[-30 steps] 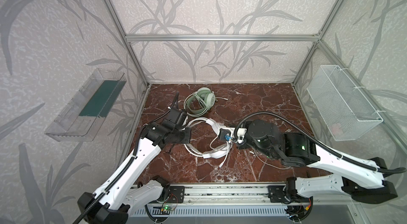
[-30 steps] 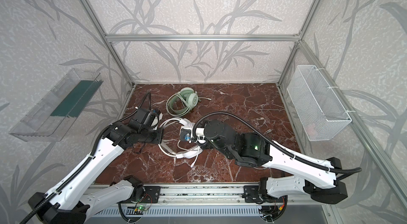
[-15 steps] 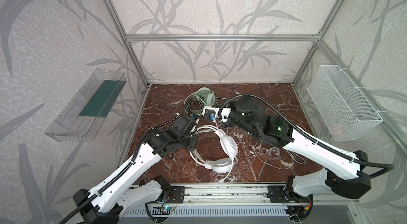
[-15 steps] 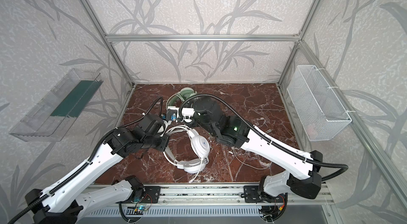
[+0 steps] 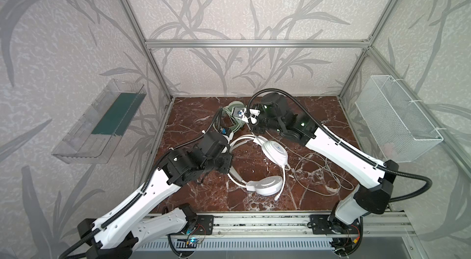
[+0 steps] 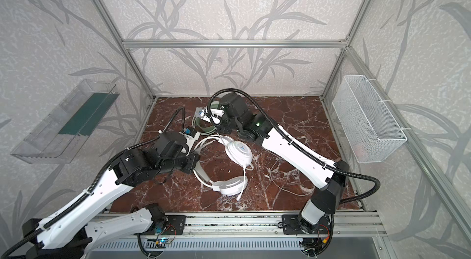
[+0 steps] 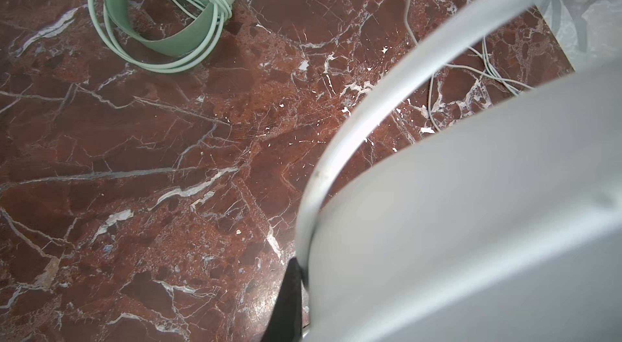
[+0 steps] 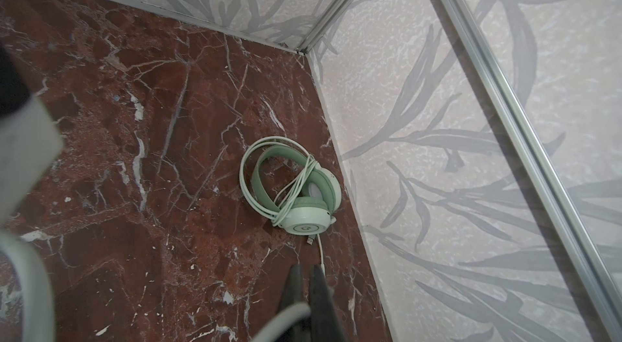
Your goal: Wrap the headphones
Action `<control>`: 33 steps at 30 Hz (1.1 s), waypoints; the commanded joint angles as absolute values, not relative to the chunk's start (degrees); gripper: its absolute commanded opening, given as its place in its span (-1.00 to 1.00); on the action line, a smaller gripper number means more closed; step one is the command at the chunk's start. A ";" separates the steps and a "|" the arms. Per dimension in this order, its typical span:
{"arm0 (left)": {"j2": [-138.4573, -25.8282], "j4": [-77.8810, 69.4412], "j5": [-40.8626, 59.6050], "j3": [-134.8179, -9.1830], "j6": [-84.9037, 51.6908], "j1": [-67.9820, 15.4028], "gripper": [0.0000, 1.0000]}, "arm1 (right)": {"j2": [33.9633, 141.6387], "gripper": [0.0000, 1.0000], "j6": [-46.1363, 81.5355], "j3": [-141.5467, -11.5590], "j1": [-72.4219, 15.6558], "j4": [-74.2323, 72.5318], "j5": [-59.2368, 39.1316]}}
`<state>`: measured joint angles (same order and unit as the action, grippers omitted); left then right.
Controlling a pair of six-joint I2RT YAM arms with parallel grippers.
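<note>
The white headphones (image 5: 275,152) with a blue logo are spread out mid-floor in both top views, second cup (image 6: 230,182) nearer the front. My left gripper (image 5: 230,159) is shut on their headband (image 7: 353,128), which fills much of the left wrist view. At the top of the band, my right gripper (image 8: 305,268) is shut on a pale strand of the same headset; band wire or cable, I cannot tell. Their thin cable (image 5: 318,171) lies loose to the right. The mint-green headphones (image 8: 292,189) rest by the back wall, cable coiled around them, partly hidden under my right wrist in both top views.
The floor is red marble (image 5: 305,117) inside an aluminium frame. A clear plastic bin (image 5: 102,122) hangs on the left wall. On the right wall hangs a white wire basket (image 5: 392,117). The mounting rail (image 5: 254,222) runs along the front edge.
Over the last second my right gripper swung from the front middle to the back, drawing the white headphones open. My left gripper kept its hold and shifted slightly rightward.
</note>
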<state>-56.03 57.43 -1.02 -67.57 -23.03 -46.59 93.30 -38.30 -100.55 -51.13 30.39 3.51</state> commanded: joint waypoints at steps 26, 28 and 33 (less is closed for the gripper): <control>-51.15 53.51 7.24 -76.36 -24.16 -48.52 -1.00 | 94.49 -0.33 -17.10 -89.91 -37.93 21.92 -10.28; -51.15 53.87 6.82 -77.21 -24.49 -48.53 -1.00 | 94.22 -0.31 -16.58 -88.19 -37.66 20.89 -10.73; -51.57 55.40 4.87 -79.58 -25.99 -48.43 -1.00 | 93.96 -0.27 -13.94 -83.34 -37.01 17.07 -13.31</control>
